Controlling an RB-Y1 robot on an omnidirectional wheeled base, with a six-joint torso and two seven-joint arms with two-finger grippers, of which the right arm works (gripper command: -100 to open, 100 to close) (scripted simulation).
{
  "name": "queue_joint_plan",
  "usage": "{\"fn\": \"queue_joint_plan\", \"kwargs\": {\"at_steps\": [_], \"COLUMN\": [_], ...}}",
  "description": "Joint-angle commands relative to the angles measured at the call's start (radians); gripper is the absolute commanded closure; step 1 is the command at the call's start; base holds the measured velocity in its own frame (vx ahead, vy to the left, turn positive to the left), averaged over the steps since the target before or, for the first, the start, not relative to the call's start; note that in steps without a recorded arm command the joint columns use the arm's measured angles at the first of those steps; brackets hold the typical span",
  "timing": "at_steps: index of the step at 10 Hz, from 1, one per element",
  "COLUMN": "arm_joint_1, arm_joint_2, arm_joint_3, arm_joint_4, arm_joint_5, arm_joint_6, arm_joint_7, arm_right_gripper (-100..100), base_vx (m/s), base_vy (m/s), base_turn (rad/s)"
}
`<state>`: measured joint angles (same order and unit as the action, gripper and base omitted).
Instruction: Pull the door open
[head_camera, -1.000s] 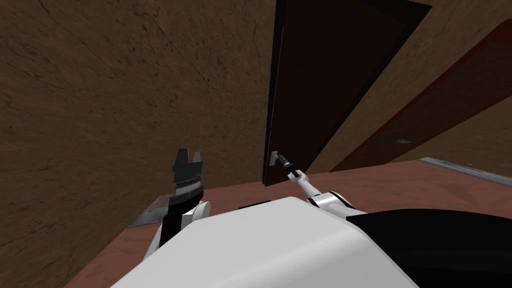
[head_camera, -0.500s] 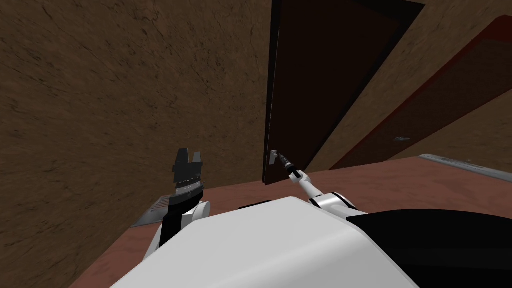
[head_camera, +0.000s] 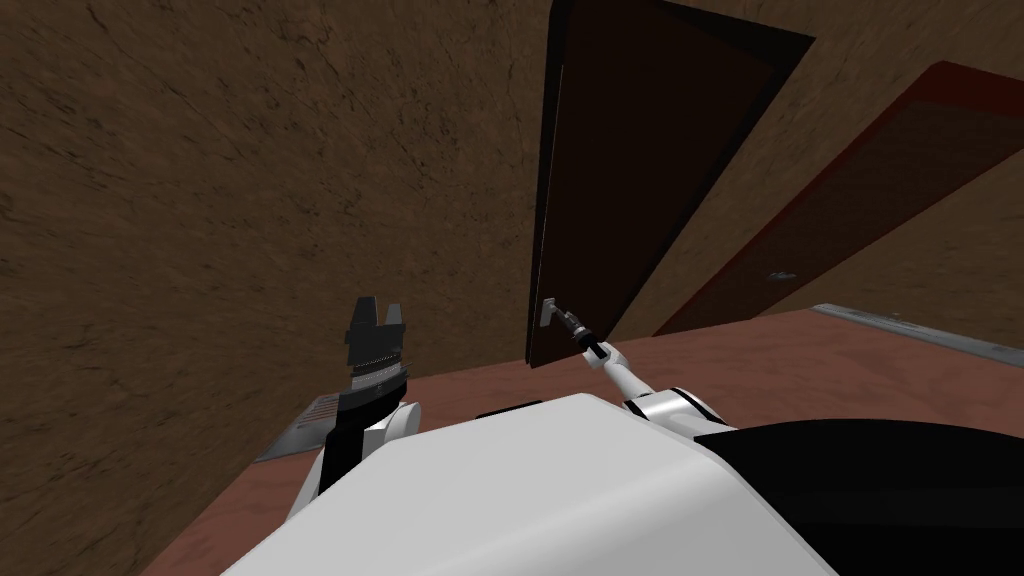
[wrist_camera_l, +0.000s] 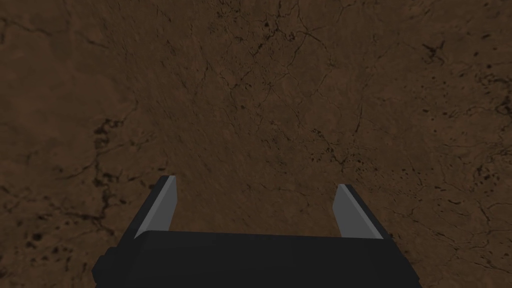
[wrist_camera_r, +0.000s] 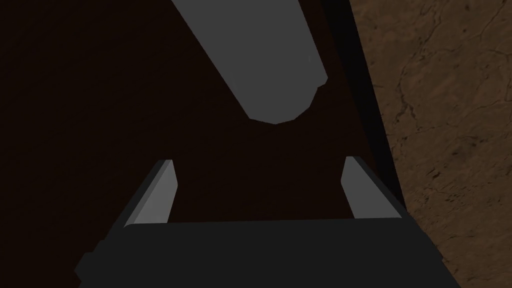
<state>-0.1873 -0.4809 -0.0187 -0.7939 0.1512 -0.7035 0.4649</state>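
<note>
A dark brown door (head_camera: 640, 170) stands ajar in its black frame, its free edge swung toward me. A grey lever handle (head_camera: 548, 312) sits low on that edge. My right gripper (head_camera: 562, 318) is stretched out just short of the handle. In the right wrist view the grey handle (wrist_camera_r: 260, 60) lies just beyond the fingertips, and my right gripper (wrist_camera_r: 258, 167) is open with nothing between its fingers. The left gripper (head_camera: 375, 312) is raised in front of the brown wall, and in its wrist view the left gripper (wrist_camera_l: 256, 192) is open and empty.
A rough brown wall (head_camera: 250, 200) runs along the left of the door. A second dark door with a small handle (head_camera: 782, 275) stands in the wall at the right. A grey floor vent (head_camera: 310, 420) lies by the wall on the reddish floor (head_camera: 800, 370).
My right gripper has let go of the handle and opened. My view has changed a little, so the right side of the doorway and the second door have shifted left.
</note>
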Motion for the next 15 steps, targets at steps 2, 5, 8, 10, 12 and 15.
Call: {"fn": "queue_joint_plan", "kwargs": {"at_steps": [2, 5, 8, 10, 12, 15], "arm_joint_1": [0.01, 0.024, 0.037, 0.049, 0.059, 0.056], "arm_joint_2": [-0.011, -0.026, -0.041, -0.053, -0.063, -0.062], "arm_joint_3": [-0.003, -0.007, -0.011, -0.014, -0.017, -0.021], "arm_joint_4": [-0.003, -0.006, -0.008, -0.009, -0.01, -0.004], "arm_joint_5": [0.022, 0.05, 0.077, 0.1, 0.119, 0.124], "arm_joint_6": [-0.006, -0.017, -0.026, -0.034, -0.04, -0.04], "arm_joint_7": [0.064, 0.145, 0.215, 0.27, 0.308, 0.326], "arm_right_gripper": [-100, -100, -100, -100, -100, -100], "base_vx": [-0.031, -0.029, -0.028, -0.026, -0.036, 0.03], "base_vy": [0.052, 0.052, 0.053, 0.05, 0.064, 0.032], "base_turn": [-0.052, -0.05, -0.044, -0.049, -0.047, -0.013]}}
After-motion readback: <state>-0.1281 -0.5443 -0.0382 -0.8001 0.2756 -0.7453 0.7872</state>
